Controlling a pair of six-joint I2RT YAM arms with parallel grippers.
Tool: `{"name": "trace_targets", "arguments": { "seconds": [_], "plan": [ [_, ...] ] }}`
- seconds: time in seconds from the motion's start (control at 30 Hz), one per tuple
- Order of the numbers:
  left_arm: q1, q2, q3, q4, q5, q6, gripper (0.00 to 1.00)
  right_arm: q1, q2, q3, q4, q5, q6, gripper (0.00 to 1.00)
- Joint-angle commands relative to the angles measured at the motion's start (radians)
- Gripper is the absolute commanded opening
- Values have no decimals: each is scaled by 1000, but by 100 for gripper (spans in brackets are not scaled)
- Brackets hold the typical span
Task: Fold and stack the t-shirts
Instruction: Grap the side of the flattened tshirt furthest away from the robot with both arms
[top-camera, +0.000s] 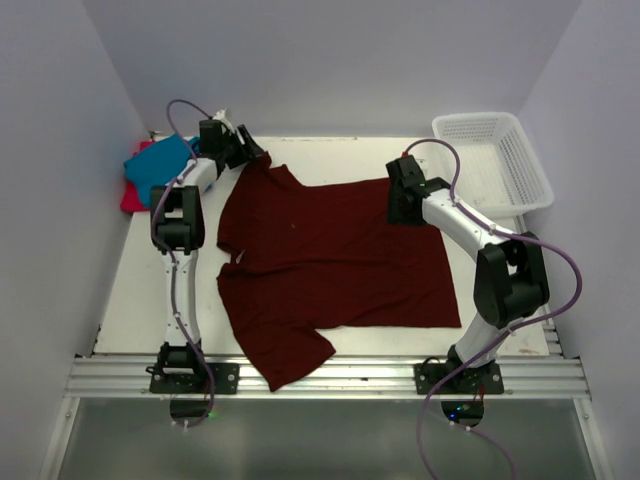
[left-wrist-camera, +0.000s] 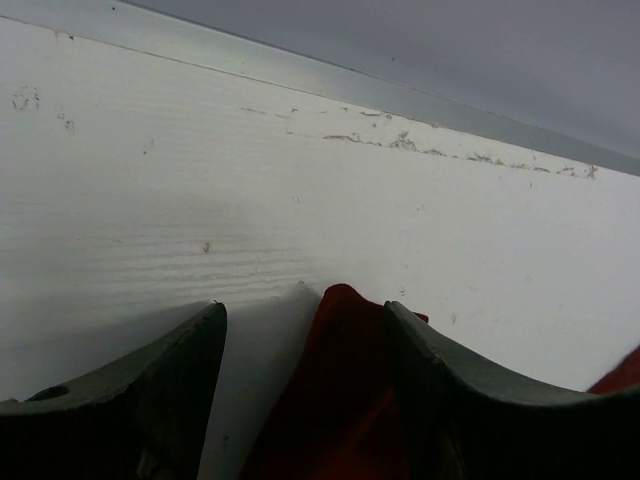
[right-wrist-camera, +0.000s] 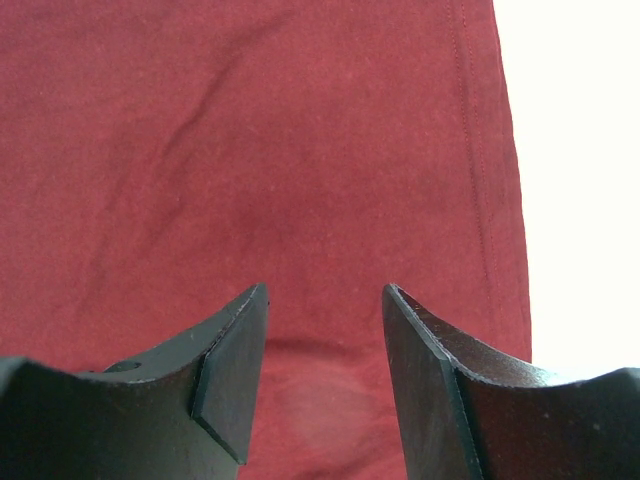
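A dark maroon t-shirt (top-camera: 335, 260) lies spread flat over the middle of the table, one sleeve hanging past the near edge. My left gripper (top-camera: 252, 153) is at its far left sleeve. In the left wrist view that gripper (left-wrist-camera: 302, 306) is open, and the sleeve tip (left-wrist-camera: 340, 390) lies loose between the jaws, nearer the right finger. My right gripper (top-camera: 404, 212) hovers over the shirt's far right part. It is open (right-wrist-camera: 325, 287) above flat maroon cloth (right-wrist-camera: 250, 130), with the hem (right-wrist-camera: 482, 180) to its right. A teal t-shirt (top-camera: 160, 162) lies on a red-pink one (top-camera: 133, 197) at the far left.
A white mesh basket (top-camera: 497, 160) stands at the far right corner. The back wall meets the table just beyond the left gripper (left-wrist-camera: 400, 95). Bare white table (right-wrist-camera: 580, 150) shows to the right of the shirt's hem. A metal rail (top-camera: 330, 378) runs along the near edge.
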Motion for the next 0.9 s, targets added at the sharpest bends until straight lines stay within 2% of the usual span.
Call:
{"name": "trace_targets", "arguments": {
  "seconds": [0.0, 0.1, 0.33, 0.5, 0.87],
  "plan": [
    [-19, -35, 53, -90, -96, 87, 69, -3, -26, -3, 19, -1, 3, 53],
    [-38, -35, 55, -104, -128, 118, 69, -5, -29, 0, 20, -2, 2, 52],
    [-50, -29, 44, -61, -8, 115, 66, -5, -28, -8, 16, 2, -4, 52],
    [-50, -117, -74, 31, 3, 97, 66, -3, -29, -12, 17, 10, -11, 52],
    [-50, -240, -166, 31, 9, 84, 66, -5, -35, -20, 17, 1, -9, 51]
  ]
}}
